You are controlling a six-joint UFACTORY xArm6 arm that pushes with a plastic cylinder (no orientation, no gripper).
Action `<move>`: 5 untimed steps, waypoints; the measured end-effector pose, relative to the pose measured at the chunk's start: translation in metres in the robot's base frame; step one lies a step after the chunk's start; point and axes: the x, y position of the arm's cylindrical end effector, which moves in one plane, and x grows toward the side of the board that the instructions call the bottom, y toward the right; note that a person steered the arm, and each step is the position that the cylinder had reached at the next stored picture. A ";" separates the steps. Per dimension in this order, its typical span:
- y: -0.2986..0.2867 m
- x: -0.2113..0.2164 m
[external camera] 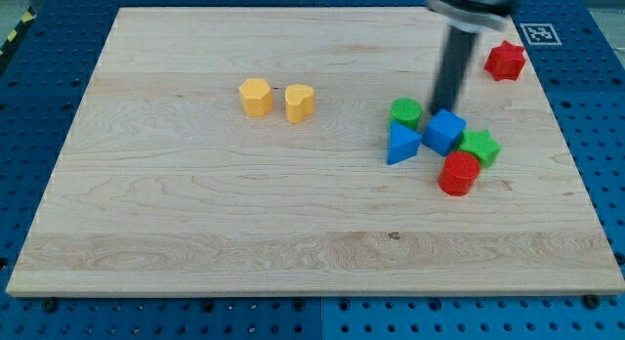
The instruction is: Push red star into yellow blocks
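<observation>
Blue pegboard frames a pale wooden board [195, 233] that fills most of the view. No pincer exists on this arm, so nothing is released, clenched or grasped; it ends in a dark rod, and my tip [444, 109] comes down at the top edge of the blue cube [443, 131], apparently touching it or just beside it, with the green cylinder [405, 112] close on the view's left.

Around that spot sits a tight cluster: a blue triangle [400, 144] below the green cylinder, a green star-like block [480, 146] on the cube's right, and a red cylinder [459, 173] at the cluster's lower edge. They look bunched together, which leaves little room to move through them cleanly.

The red star [506, 61] lies alone near the board's top right corner, well apart from the tip, up and to the view's right. The targets, a yellow hexagon [256, 97] and a yellow heart [299, 103], sit side by side well off to the view's left.

I judge the push has not begun: the tip would need to get to the star's right side, then drive it leftward, passing above the cluster to avoid snagging it.
</observation>
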 end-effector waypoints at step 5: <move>0.089 -0.086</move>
